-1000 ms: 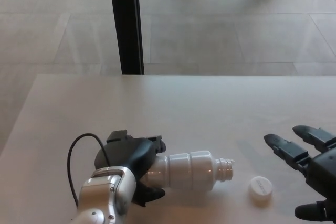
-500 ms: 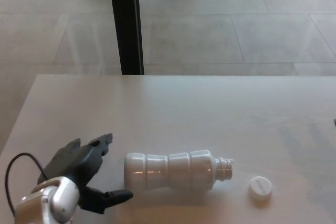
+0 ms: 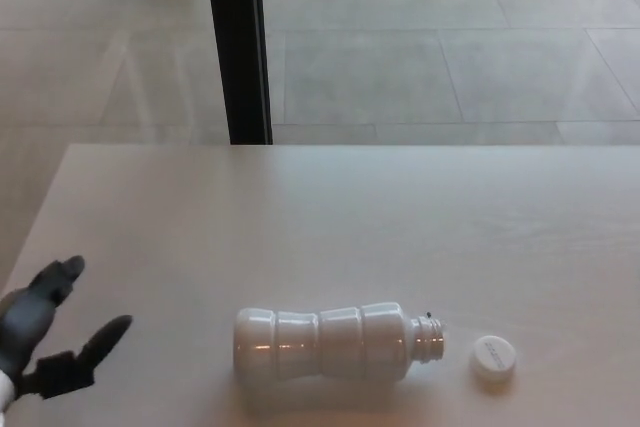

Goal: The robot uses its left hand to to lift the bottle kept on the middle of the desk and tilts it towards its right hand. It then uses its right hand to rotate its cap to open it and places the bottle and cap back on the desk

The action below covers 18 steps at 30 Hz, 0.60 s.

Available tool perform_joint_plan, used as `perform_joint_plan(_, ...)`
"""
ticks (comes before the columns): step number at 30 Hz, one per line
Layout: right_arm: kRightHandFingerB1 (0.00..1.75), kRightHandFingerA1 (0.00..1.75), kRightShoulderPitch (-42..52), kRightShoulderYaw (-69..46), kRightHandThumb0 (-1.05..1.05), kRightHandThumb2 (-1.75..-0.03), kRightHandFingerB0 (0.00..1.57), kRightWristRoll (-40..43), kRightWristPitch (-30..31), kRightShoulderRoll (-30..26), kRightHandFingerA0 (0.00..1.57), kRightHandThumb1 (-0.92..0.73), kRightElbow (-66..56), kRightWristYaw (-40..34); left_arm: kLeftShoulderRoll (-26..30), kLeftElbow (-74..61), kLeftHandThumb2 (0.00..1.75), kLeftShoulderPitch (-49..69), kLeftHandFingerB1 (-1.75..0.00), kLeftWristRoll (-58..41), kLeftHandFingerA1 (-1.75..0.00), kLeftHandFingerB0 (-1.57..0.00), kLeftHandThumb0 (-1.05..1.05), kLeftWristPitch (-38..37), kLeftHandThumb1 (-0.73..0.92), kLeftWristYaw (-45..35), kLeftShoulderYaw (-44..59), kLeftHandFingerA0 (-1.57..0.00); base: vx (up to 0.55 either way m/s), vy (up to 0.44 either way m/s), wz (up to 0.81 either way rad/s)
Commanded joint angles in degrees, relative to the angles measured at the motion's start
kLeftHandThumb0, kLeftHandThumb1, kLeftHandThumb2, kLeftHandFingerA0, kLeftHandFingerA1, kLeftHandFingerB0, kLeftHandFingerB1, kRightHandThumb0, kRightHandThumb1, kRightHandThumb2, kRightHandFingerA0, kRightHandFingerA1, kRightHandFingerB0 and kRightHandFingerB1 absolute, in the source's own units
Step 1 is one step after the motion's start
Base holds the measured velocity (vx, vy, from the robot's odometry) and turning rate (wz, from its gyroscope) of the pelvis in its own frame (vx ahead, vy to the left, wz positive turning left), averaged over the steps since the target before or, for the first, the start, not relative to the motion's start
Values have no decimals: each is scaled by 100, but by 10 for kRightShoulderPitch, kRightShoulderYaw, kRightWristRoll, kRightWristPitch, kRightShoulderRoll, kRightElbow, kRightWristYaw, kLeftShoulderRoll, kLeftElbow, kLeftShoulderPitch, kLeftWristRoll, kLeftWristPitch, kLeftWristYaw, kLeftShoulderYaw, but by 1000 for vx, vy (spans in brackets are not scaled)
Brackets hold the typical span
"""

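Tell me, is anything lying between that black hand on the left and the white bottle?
Nothing visible does. Only bare desk lies between the left hand, open at the picture's left edge, and the white bottle lying on its side. The cap sits off the bottle, on its far side.

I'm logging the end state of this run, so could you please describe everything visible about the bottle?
The bottle is white, glossy plastic by its look, with a ribbed, waisted body. It lies on its side on the desk, near the front edge, base to the picture's left and threaded neck to the right. Its neck is open: the white cap lies apart on the desk just beyond it. Nothing but the desk touches the bottle.
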Motion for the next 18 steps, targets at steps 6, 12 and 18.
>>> perform_joint_plan(6, 20, 24, -39, -456, -86, -89, 5, 479, 118, 115, 0, -57, 417, -99, -18, 526, 114, 39, -37, -579, -47, 0, -105, -277, 74, 190, 747, 0, 0, 0, 0)
perform_joint_plan(12, 30, 34, -57, -502, -49, -62, 9, 540, 138, 157, 0, -74, 502, -87, -49, 630, 84, 165, 0, -403, 0, 0, -77, -315, 92, 249, 614, 0, 0, 0, 0)
perform_joint_plan(18, 29, 48, -44, -494, -51, -62, 9, 514, 153, 173, 0, -72, 545, -74, -48, 674, 70, 175, -64, -399, -48, 0, -71, -313, 92, 274, 627, 0, 0, 0, 0)
